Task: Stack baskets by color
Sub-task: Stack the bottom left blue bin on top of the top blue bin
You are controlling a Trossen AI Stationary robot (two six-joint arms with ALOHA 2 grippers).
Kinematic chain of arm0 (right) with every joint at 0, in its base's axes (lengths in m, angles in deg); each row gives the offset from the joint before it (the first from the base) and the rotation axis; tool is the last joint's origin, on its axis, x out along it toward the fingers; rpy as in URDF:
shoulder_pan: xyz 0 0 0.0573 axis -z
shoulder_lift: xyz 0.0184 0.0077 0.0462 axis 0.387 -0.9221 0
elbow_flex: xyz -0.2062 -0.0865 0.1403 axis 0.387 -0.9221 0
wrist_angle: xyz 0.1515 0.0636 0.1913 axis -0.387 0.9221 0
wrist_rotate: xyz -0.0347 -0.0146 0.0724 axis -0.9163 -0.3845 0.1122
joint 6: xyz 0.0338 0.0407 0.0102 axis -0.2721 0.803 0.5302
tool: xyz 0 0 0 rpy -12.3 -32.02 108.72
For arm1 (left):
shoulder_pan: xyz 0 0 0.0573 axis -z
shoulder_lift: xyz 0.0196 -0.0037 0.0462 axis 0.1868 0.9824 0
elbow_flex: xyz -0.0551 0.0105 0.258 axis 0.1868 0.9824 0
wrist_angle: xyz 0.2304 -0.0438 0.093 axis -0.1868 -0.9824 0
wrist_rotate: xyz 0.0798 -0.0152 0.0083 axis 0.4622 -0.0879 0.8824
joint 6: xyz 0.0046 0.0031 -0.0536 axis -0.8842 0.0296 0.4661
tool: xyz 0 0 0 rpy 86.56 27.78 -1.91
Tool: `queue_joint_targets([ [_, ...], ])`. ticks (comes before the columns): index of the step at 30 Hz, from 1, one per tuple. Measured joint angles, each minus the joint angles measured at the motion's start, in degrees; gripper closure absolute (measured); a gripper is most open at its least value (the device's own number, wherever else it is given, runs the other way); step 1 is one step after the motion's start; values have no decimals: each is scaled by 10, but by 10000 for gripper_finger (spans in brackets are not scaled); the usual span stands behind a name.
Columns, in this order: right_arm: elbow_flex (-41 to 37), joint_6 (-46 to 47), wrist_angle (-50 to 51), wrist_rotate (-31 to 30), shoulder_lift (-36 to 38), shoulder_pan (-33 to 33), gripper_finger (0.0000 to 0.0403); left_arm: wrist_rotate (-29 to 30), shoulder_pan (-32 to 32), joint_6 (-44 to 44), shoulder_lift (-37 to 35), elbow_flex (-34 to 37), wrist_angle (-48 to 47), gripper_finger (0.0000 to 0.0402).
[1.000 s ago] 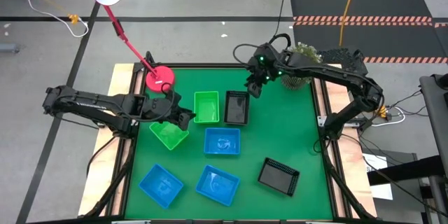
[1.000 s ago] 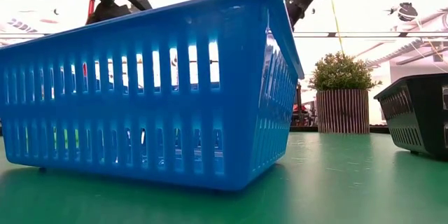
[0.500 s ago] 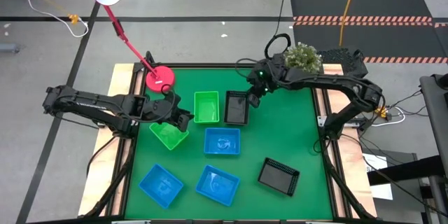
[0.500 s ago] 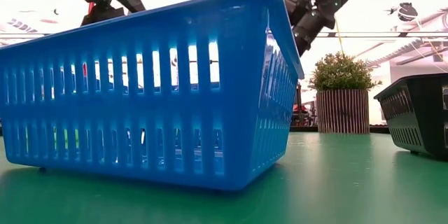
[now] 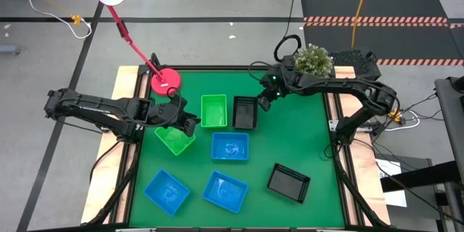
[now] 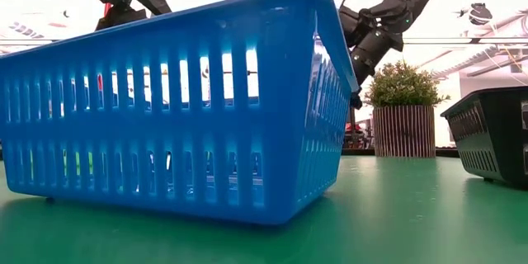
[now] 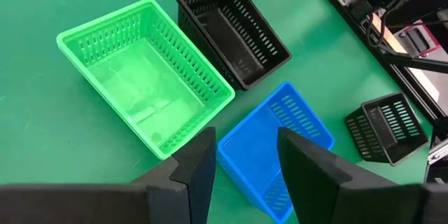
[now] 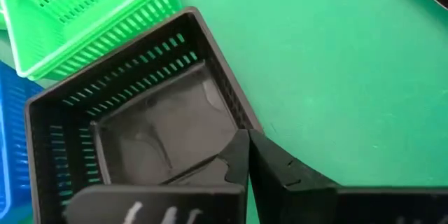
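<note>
My right gripper [image 5: 259, 106] [image 8: 245, 155] is shut on a black basket [image 5: 245, 112] that stands at the table's far middle, right of a green basket [image 5: 213, 110]. My left gripper [image 5: 194, 122] [image 7: 245, 161] hovers open at the left, with nothing between its fingers. Below it a second green basket [image 5: 175, 141] lies askew. A blue basket [image 5: 230, 146] sits in the middle, with two more blue baskets [image 5: 167, 191] [image 5: 225, 191] near the front edge. Another black basket [image 5: 288, 182] rests at the near right. My right gripper holds the black basket by its rim at the far right corner [image 8: 238, 122]. One finger stands inside the wall and one outside. The fingers slant down from the table's far right. The basket stands on the table, upright.
A pink lamp base [image 5: 165, 81] stands at the far left and a potted plant [image 5: 312, 59] at the far right corner. In the low view a blue basket [image 6: 181, 107] fills the front. Bare green mat [image 5: 297, 134] lies right of the baskets.
My right gripper has come down and slightly toward the near edge, from above the table's far side to the black basket's far right corner. The baskets have stayed where they were.
</note>
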Motion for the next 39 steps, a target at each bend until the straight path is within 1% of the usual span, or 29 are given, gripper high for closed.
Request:
queue_joint_targets([
  [3,-7,4,-18,1,0,0,402,0,0,1,0,0,0,247],
  [7,-7,48,-61,3,9,-1,402,-11,0,3,0,0,0,247],
  [11,-6,91,-97,19,35,-2,402,-32,0,7,0,0,-5,247],
  [14,-5,139,-92,19,66,-9,403,-50,4,9,0,0,-30,247],
  [19,-5,199,-89,48,131,-41,403,-104,11,18,0,0,-67,247],
  [23,-5,215,-53,48,178,-83,403,-157,28,-21,0,0,-68,248],
  [25,-5,213,-26,48,198,-104,403,-177,43,-23,0,0,-63,253],
  [27,-5,210,-8,48,211,-124,403,-185,65,2,0,0,-61,267],
  [30,-5,205,27,48,223,-145,403,-195,113,63,0,-3,-55,296],
  [33,-5,186,57,48,237,-158,403,-197,164,90,18,-24,-60,327],
  [36,-5,169,90,49,246,-167,403,-201,208,115,53,-62,-111,352],
  [39,-6,152,126,66,258,-168,403,-202,242,160,103,-111,-167,364],
])
